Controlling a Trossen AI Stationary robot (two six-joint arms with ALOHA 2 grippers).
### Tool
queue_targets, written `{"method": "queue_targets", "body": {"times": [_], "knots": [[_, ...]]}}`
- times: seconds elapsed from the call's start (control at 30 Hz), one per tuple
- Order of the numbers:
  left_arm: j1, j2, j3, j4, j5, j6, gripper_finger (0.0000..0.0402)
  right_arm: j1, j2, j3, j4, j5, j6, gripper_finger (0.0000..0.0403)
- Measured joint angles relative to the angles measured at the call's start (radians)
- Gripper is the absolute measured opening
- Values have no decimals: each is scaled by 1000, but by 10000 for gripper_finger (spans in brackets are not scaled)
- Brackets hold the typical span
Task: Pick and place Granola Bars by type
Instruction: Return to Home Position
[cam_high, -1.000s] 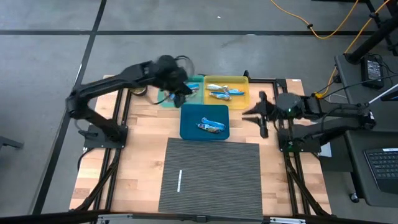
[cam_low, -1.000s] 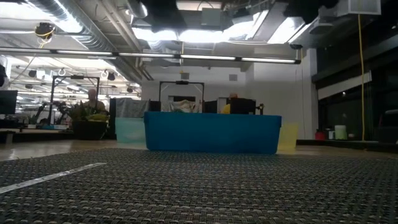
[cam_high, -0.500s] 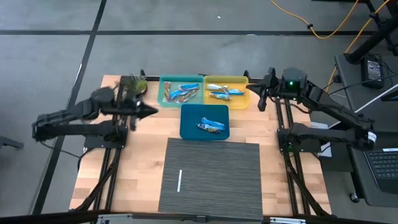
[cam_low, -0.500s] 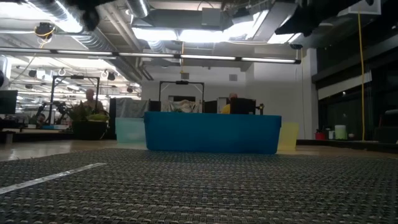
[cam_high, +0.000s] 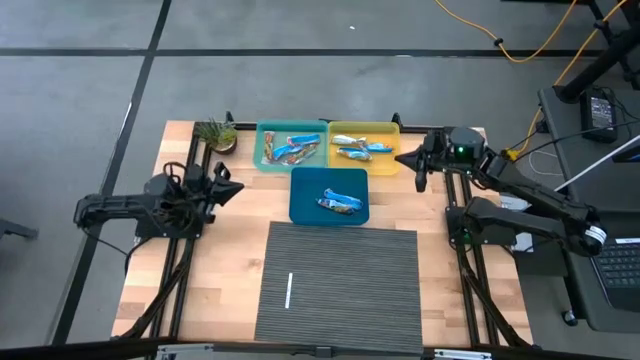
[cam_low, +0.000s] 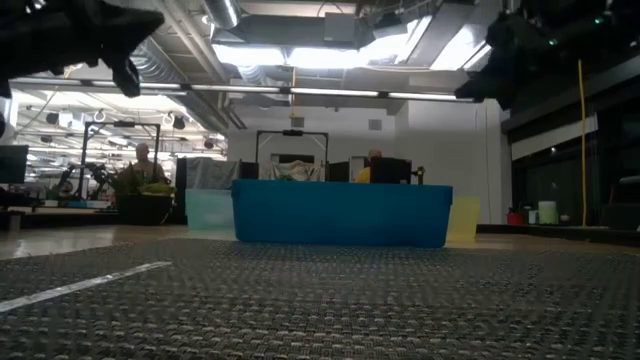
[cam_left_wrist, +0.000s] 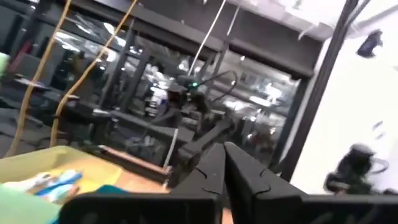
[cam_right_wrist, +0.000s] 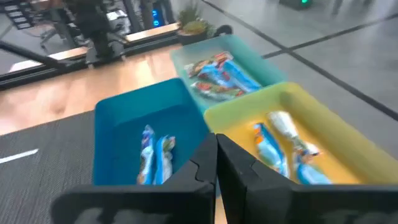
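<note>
Left gripper (cam_high: 230, 186) and right gripper (cam_high: 405, 159) — fingers pressed together, empty; granola bars (cam_high: 340, 204) lie in the green bin (cam_high: 261, 150), yellow bin (cam_high: 386, 165) and blue bin (cam_high: 305, 186) — I'd fold both arms home above their rims.

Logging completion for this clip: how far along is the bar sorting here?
Done: granola bars lie in the green bin, yellow bin and blue bin; none shows loose on the mat, only the white stick. In hand: nothing; the left gripper and right gripper are shut and empty, off at the sides of the table. Left: apparently no more sorting.
</note>
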Motion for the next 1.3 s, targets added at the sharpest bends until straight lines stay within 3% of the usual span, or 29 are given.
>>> {"method": "queue_targets", "body": {"times": [0.17, 0.33, 0.53, 0.73, 1.03, 1.17, 1.3], "knots": [[-118, -13, 0, 51, -105, 147, 1, 12, -75, -79, 37, 1, 20, 6], [-174, -20, -1, -67, -198, 240, 2, 12, -137, -128, 117, 13, 43, 10], [-178, -20, -1, -359, -73, 177, 2, 12, -159, -131, 130, 9, 53, 5], [-155, -20, 1, -370, -42, 318, 2, 13, -158, -131, 128, -22, 60, 11], [-86, -15, 2, -369, -54, 405, 3, 12, -158, -131, 128, -39, 58, 8], [-97, -3, 3, -371, 45, 318, 4, 12, -158, -131, 129, -58, 34, 9], [-122, 28, 3, -378, 2, 339, 4, 13, -158, -131, 143, -100, 4, 6]]}}
